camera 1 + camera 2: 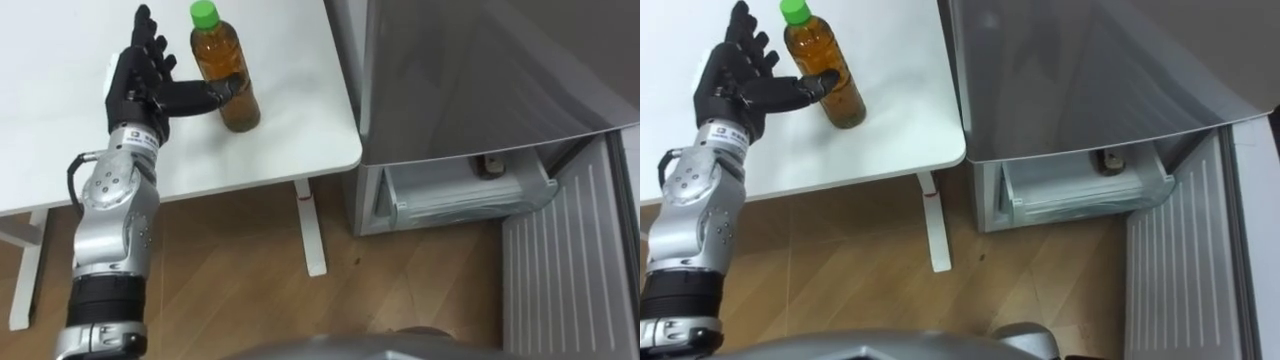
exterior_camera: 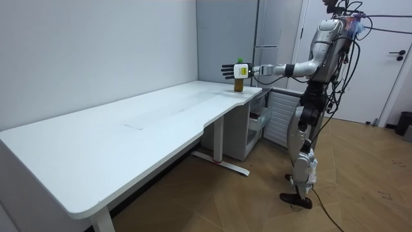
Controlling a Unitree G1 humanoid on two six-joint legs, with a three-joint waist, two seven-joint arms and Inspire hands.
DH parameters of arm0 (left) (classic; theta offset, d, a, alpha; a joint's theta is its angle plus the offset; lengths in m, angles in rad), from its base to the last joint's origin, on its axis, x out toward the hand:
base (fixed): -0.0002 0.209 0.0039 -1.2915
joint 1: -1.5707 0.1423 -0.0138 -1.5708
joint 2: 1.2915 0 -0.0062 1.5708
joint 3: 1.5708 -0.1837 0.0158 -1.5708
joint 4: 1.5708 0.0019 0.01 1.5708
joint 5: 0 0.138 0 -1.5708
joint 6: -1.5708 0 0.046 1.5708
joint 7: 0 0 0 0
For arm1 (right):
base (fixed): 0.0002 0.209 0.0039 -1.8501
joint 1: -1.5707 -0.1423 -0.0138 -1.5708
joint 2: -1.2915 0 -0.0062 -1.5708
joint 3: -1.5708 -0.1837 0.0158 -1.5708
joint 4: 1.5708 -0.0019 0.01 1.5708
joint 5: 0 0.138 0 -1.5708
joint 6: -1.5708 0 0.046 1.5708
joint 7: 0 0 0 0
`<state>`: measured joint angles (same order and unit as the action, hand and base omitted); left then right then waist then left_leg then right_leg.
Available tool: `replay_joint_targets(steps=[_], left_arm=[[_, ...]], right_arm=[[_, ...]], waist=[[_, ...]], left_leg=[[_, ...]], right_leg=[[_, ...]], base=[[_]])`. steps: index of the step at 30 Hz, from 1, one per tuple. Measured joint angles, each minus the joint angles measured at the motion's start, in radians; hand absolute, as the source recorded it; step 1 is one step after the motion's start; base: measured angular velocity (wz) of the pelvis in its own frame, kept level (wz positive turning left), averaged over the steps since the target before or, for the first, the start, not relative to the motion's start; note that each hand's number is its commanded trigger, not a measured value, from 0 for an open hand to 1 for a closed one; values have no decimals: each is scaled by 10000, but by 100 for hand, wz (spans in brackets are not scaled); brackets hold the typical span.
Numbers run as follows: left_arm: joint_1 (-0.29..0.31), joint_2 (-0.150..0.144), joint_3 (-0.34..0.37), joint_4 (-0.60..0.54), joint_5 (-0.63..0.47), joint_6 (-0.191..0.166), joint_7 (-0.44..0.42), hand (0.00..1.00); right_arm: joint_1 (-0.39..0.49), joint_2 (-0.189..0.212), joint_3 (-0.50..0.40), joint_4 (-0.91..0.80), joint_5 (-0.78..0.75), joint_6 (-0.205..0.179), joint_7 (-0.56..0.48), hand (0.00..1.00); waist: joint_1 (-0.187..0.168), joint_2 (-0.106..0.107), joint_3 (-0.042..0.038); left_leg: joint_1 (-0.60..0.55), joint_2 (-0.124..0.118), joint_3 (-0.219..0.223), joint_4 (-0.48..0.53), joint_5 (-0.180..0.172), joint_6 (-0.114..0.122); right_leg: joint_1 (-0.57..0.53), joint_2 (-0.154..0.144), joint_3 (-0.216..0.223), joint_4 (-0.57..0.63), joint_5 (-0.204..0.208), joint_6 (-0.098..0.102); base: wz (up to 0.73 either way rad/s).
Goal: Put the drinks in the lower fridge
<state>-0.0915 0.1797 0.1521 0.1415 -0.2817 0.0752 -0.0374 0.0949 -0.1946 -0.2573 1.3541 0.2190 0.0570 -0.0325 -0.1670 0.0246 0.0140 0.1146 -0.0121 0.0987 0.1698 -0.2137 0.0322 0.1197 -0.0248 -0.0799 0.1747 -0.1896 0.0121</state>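
Drink: a bottle point(image 1: 228, 85) of brown liquid with a green cap point(image 1: 204, 13) is seen upright on the white bench point(image 1: 280, 150), near the bench's corner closest to the fridge
Left hand: the left hand point(image 1: 140, 80) is held over the bench just beside the bottle, on the bottle's left, with the arm stretched out from the lower left
Fingers: the fingers point(image 1: 148, 40) are held straight and spread, pointing away from the robot; only the thumb is laid out sideways, its tip touching the bottle's side at about mid height; nothing is clasped
Fridge: a grey fridge point(image 1: 460, 90) is placed just to the right of the bench; its upper part is closed
Lower fridge: the lower door point(image 1: 570, 260) is swung open to the right, its ribbed inner face turned up to the camera, and a pale drawer point(image 1: 465, 195) is exposed in the opening
Bottle and fridge: they are kept apart by the bench's edge
Stance: in the room view the robot is seen upright on the wooden floor at the bench's far end, in front of the fridge, with the left arm reached out level over the bench
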Motion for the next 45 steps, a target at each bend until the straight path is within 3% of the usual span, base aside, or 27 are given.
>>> replay_joint_targets(steps=[15, 27, 38, 45], left_arm=[[-376, 88, -2, 569, -9, 80, -246, 0], [-899, 491, 10, 1854, -215, 134, -715, 0], [-1107, 1166, 5, 2434, -1219, 802, -984, 0], [-1214, 1169, -21, 2582, -1221, 987, -1103, 0]], right_arm=[[-57, 0, 3, 5, 0, -1, 30, 0], [-49, 2, -31, -8, 5, 28, 364, 0], [-52, -65, -123, -55, -294, 339, 360, 0], [-51, -142, -204, -80, -365, 672, 340, 0]], waist=[[-7, 8, -22], [-232, 13, -60], [-444, 151, -147], [-509, 264, -105]], left_leg=[[-12, 8, 51, -19, 0, 0], [-1, 11, 67, -19, 0, -1], [33, 50, 370, 3, 0, -1], [37, 75, 402, -9, -7, -10]], right_leg=[[-25, 9, 33, -12, 0, 0], [2, 22, 140, 10, 0, -1], [-155, 60, 406, 120, 7, -12], [-168, 100, 501, 149, 15, -25]], base=[[0], [0], [-8], [-4]])
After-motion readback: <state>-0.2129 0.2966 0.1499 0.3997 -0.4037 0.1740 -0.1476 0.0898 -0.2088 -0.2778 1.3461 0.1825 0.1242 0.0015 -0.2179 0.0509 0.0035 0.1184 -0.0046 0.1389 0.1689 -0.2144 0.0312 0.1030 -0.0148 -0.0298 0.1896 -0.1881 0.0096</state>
